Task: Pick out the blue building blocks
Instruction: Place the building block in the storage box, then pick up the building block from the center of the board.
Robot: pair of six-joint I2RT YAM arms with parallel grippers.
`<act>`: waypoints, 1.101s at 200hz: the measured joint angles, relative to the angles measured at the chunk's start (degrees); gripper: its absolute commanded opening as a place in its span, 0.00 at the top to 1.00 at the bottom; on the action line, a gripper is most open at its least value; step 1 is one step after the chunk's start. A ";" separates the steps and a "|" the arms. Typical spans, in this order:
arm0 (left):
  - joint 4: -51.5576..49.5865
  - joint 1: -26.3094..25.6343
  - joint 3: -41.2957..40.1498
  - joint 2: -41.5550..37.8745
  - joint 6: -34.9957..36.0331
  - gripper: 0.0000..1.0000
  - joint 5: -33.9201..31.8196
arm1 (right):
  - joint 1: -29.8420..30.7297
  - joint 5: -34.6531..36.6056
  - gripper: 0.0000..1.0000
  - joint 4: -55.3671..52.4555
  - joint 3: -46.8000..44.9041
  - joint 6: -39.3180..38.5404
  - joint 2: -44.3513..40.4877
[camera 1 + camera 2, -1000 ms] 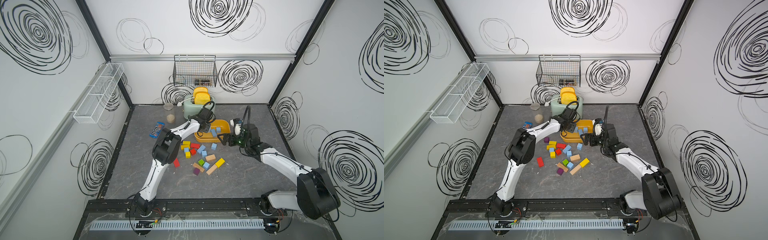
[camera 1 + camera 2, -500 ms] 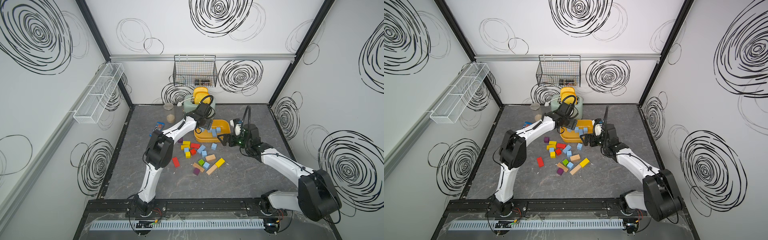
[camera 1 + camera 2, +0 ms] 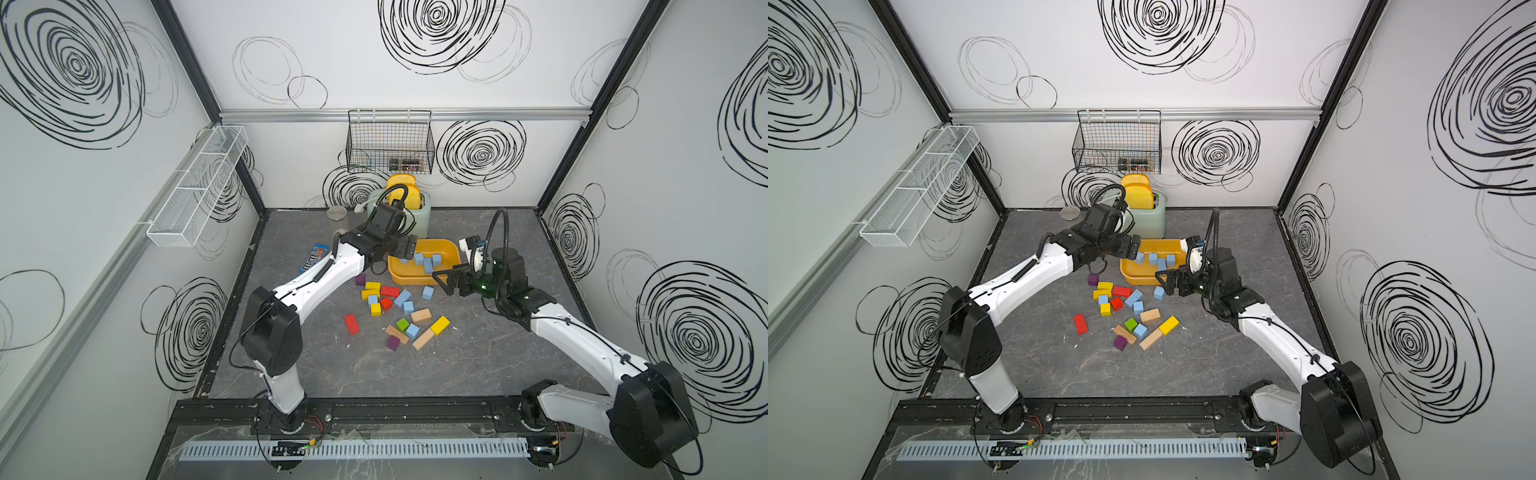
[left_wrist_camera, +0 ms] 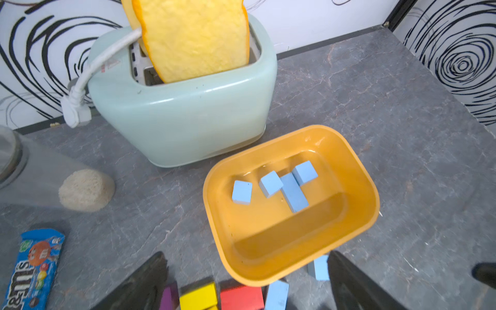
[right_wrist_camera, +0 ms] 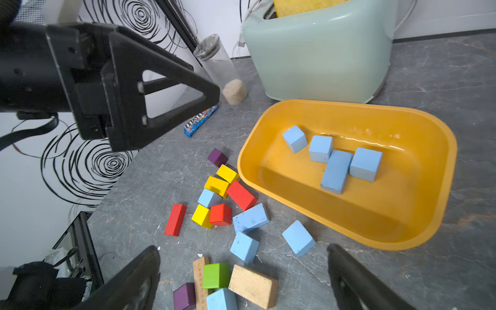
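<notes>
Spread wide with nothing between the fingers at the left gripper [image 3: 407, 250], hanging over the left end of the yellow tub [image 3: 411, 277]; in its wrist view, both dark fingers [image 4: 145, 281] either side of the tub's near wall, clear of every block. Parted and empty too at the right gripper [image 3: 445, 281], low and just beside the tub's front right corner. Inside the tub, four of the blue building blocks [image 4: 294, 192]: one brick lying flat with a cube touching it on either side of one end, plus a fourth cube [image 4: 241, 192] a little apart, toward the left gripper's end. Just in front of the tub, on the floor, five more blue ones, none touched by a finger: a lone cube [image 5: 298, 237] and a second cube [image 5: 244, 246] right ahead of the right gripper's open fingers [image 5: 357, 281], a long blue brick [image 5: 251, 217] beside them, another cube tucked among the yellow blocks [image 5: 217, 185] and red blocks [image 5: 241, 195], and the last farther out from the tub, by the green block [image 5: 216, 275] and plain-wood pieces [image 5: 252, 285]. Behind the tub, a pale green toaster [image 4: 188, 120] holding a yellow slice. Off to the tub's left, a candy packet [image 4: 35, 265] and a clear jar [image 5: 214, 61].
</notes>
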 measured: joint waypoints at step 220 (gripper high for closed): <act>0.70 2.97 -36.04 -21.73 -10.27 0.05 4.42 | 9.46 2.40 0.02 -5.57 -6.25 -0.02 -7.15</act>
